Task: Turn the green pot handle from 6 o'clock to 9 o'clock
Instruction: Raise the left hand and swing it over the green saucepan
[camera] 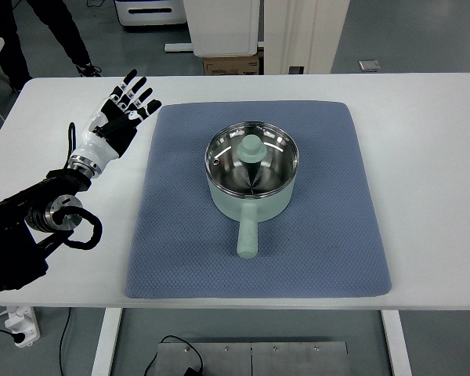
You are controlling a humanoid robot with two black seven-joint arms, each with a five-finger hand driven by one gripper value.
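Observation:
A pale green pot (251, 184) with a glass lid and green knob (252, 146) stands near the middle of a blue mat (180, 235). Its handle (247, 234) points straight toward me, at 6 o'clock. My left hand (121, 109) is raised over the white table left of the mat, fingers spread and holding nothing, well apart from the pot. My right hand is out of view.
The white table (423, 157) carries the mat. A person's legs (63, 31) stand beyond the far left corner. A cardboard box (231, 64) and white furniture sit behind the table. A power strip (19, 325) lies on the floor at lower left.

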